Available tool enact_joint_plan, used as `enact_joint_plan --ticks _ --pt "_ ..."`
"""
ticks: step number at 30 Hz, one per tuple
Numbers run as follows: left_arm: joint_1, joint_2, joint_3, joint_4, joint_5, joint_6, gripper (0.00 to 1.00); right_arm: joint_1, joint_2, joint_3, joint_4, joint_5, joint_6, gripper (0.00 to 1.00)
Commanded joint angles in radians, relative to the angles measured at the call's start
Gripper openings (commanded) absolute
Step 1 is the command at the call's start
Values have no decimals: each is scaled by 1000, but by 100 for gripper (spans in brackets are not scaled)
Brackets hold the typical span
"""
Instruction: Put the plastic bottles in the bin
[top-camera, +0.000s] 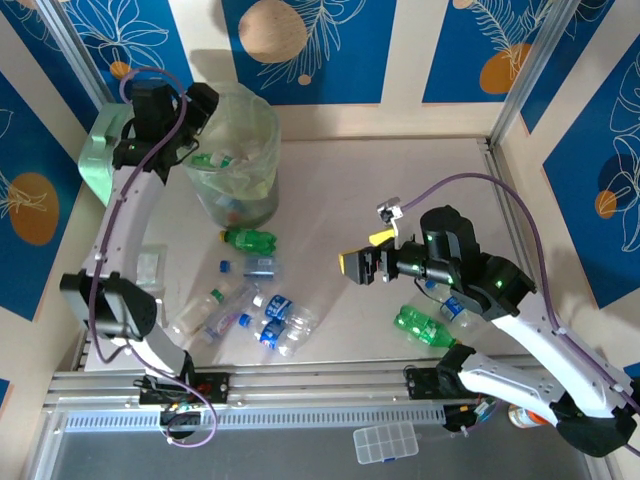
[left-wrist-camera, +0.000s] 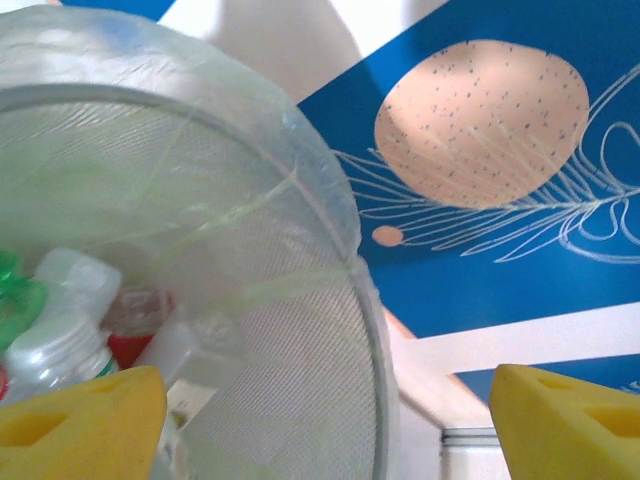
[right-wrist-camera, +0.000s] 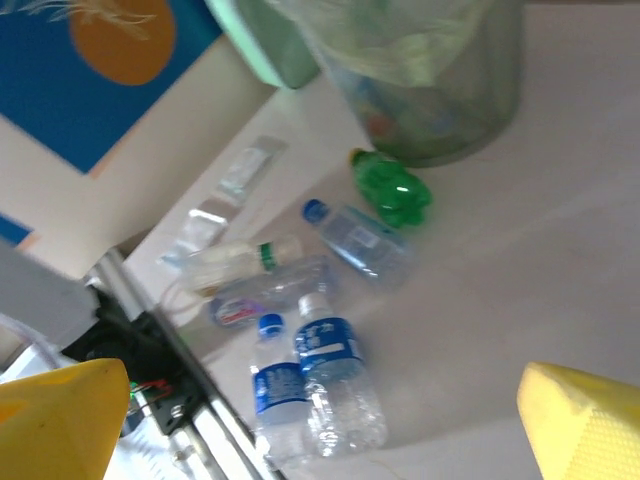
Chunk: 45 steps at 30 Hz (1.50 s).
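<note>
At the far left corner of the tabletop (top-camera: 340, 190) we are seeing a mint green box (top-camera: 95, 160) sitting against the wall. Just beside it, the left gripper (top-camera: 200, 110) is hovering over the left rim of the bin (top-camera: 262, 190). Its yellow pads (left-wrist-camera: 80, 420) are standing wide apart in the left wrist view, and nothing is lying between them. The bin is standing upright in the far left part of the tabletop, and we are making out several plastic bottles (left-wrist-camera: 60, 330) resting inside it.

Just in front of the bin's base, a green bottle (top-camera: 248, 238) is lying on its side. Closer to the near edge, a cluster of clear bottles (top-camera: 275, 318), some with blue labels, is lying flat.

Over the middle of the tabletop, the right gripper (top-camera: 362, 265) is hanging in the air, well apart from the bin. Its jaws are gaping fully in the right wrist view and are gripping nothing. Toward the near right, a second green bottle (top-camera: 425, 327) is lying on its side. A blue-labelled bottle (top-camera: 452, 305) is lying just beside it, partly hidden under the right arm.
</note>
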<state>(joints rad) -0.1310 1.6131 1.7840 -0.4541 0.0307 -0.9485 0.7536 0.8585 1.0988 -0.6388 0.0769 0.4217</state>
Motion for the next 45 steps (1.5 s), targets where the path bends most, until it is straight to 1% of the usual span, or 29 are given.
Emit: enact_joint_plan --ticks 1,2,4,7,9,11,12,14,17,18,21,24,27,31,34,38,43,45 --pt "-141 -124 -47 -102 -165 123 84 1 6 34 -146 251 138 99" --pt "-178 -152 -74 -104 -181 129 84 -2 13 45 -196 306 186 98" --pt "-246 -219 -151 -88 -175 121 83 -7 33 65 -308 416 315 97" --pt "-338 -288 -229 -117 -176 122 82 -24 47 75 -446 514 529 97" --pt "-376 -334 -295 -120 -179 120 81 -43 49 72 -519 538 661 94" --pt "-397 -371 -363 -115 -170 120 81 -66 48 69 -582 545 777 93" --pt "-399 -387 -393 -120 -164 122 81 -83 49 69 -604 542 814 92" --pt "-401 -413 -444 -129 -164 142 81 -120 57 66 -628 543 834 91" --pt "-400 -467 -525 -145 -207 184 82 -171 76 36 -640 520 822 90" --pt "-400 -493 -561 -141 -219 186 82 -184 87 22 -662 508 847 90" --pt "-400 -565 -661 -107 -235 190 83 -237 134 -3 -716 412 908 90" --pt "-400 -607 -723 -87 -267 223 83 -257 167 -27 -763 371 1000 90" --pt "-400 -630 -766 -69 -304 245 84 -290 168 -92 -746 302 1078 89" --pt "-400 -642 -808 -24 -319 289 83 -377 157 -206 -652 180 1125 89" --pt "-398 -639 -829 -5 -309 292 84 -431 147 -275 -590 129 1144 90" --pt "-397 -624 -831 14 -250 283 84 -481 153 -335 -536 81 1152 93" --pt "-391 -625 -834 14 -244 276 84 -521 171 -367 -522 66 1157 99" --pt "-389 -628 -837 16 -247 276 84 -533 174 -375 -517 67 1154 99"
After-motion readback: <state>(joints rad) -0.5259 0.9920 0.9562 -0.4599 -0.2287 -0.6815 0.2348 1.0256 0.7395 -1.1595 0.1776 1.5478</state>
